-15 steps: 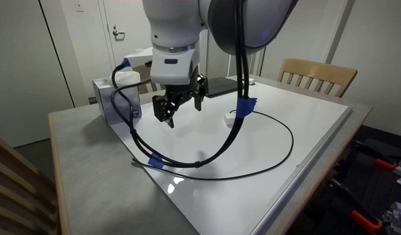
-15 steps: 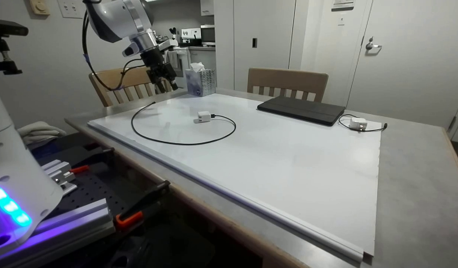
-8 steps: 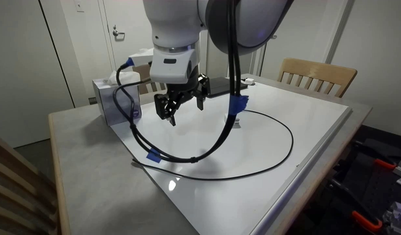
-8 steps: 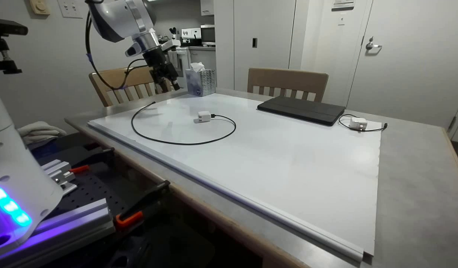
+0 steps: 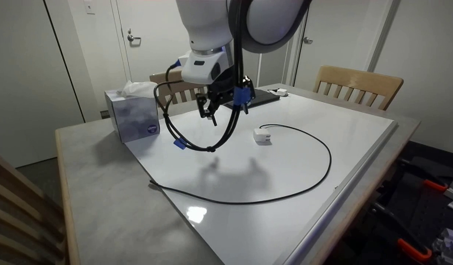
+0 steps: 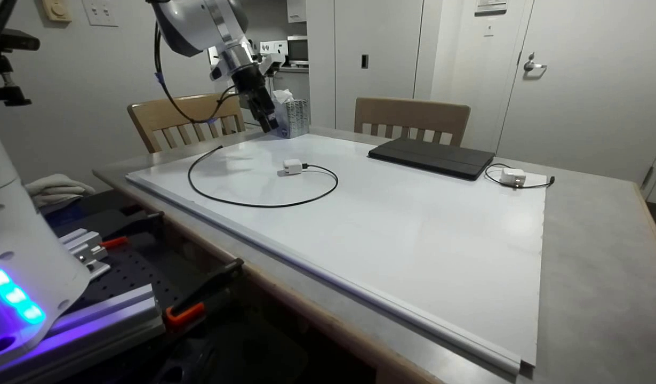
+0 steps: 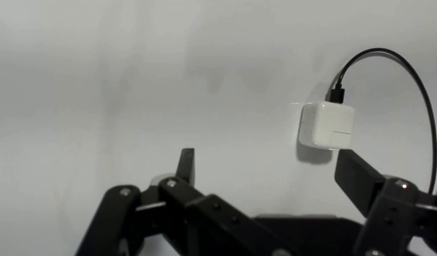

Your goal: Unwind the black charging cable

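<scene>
The black charging cable [image 5: 248, 202] lies in one wide open arc on the white board, also in an exterior view [image 6: 264, 206]. One end is plugged into a white charger block [image 5: 262, 135]; the other end lies at the board's edge. In the wrist view the plugged end of the cable [image 7: 431, 121] curves around the right side of the charger block [image 7: 328, 126]. My gripper [image 7: 266, 154] is open and empty, above the board. In that view its right fingertip overlaps the block's lower edge. In an exterior view the gripper [image 6: 269, 127] hangs clear of the cable, near the tissue box.
A tissue box [image 5: 138, 116] stands at the table's edge. A flat dark pad [image 6: 432, 157] lies at the board's far side. Beside it is a second white charger [image 6: 513, 177] with a short black cable. Wires [image 5: 208, 149] hang in a loop from the arm.
The open gripper has moved rightward in both exterior views, towards the tissue box in one of them. The arm's hanging wires no longer cover the charger block. The cable has not moved.
</scene>
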Action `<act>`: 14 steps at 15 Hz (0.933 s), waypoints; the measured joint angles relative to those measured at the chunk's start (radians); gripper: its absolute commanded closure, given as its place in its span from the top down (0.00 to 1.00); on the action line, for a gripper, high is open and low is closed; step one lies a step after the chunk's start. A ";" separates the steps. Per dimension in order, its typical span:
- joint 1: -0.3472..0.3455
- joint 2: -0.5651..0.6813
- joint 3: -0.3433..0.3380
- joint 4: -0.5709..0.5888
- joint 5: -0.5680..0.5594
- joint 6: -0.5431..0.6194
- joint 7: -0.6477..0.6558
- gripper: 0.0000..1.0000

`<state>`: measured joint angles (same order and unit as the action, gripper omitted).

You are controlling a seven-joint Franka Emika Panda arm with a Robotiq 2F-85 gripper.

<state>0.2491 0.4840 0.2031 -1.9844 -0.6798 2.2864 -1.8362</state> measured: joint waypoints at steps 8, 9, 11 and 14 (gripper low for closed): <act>-0.087 -0.009 -0.010 -0.051 0.094 0.160 0.017 1.00; -0.096 -0.010 -0.010 -0.069 0.109 0.197 0.017 1.00; -0.111 -0.010 -0.006 -0.109 0.154 0.256 0.017 1.00; -0.120 -0.010 0.002 -0.173 0.223 0.331 0.017 1.00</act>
<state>0.1290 0.4742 0.2051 -2.1572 -0.4571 2.6169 -1.8194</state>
